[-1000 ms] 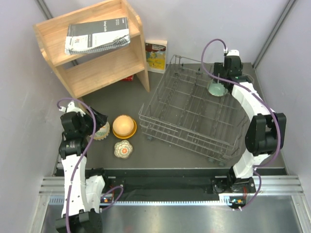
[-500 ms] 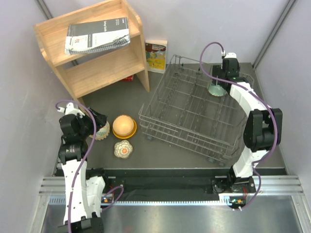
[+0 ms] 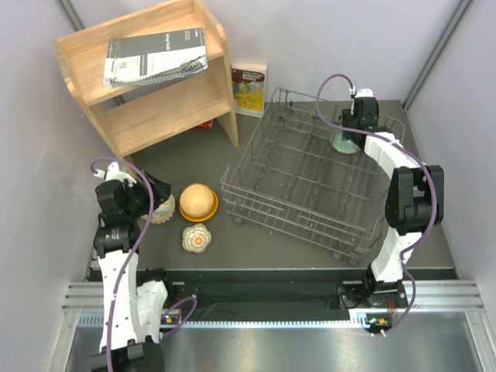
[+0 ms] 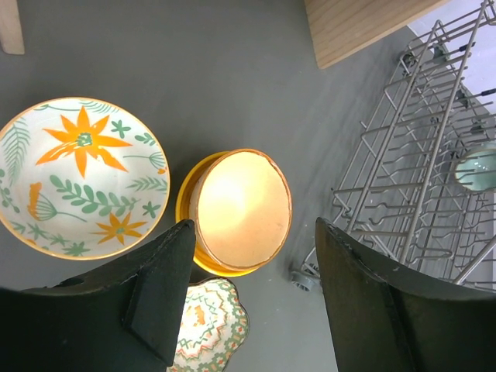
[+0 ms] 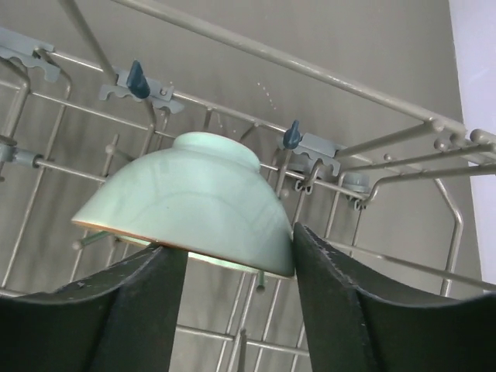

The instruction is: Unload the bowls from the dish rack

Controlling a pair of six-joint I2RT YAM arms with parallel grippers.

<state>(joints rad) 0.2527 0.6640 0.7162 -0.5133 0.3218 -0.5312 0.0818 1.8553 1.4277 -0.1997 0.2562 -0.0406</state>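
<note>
The pale teal bowl (image 5: 186,201) sits upside down in the far right corner of the grey wire dish rack (image 3: 288,219). Its foot ring is uppermost and its rim tilts, the mouth facing down and toward the near side. It is smooth and glazed, with a thin brown edge, and it leans among the upright tines. The right gripper (image 5: 232,242) has its black fingers spread wide just under that rim; whether they touch it cannot be told. Well to the left, on the dark matte table (image 4: 194,70), the left gripper (image 4: 254,232) hangs spread apart and holding nothing above a peach bowl (image 4: 240,205) sitting in an orange-yellow bowl (image 4: 184,211). A flowered bowl (image 4: 81,177) lies beside them and a scalloped bowl (image 4: 213,333) just nearer.
</note>
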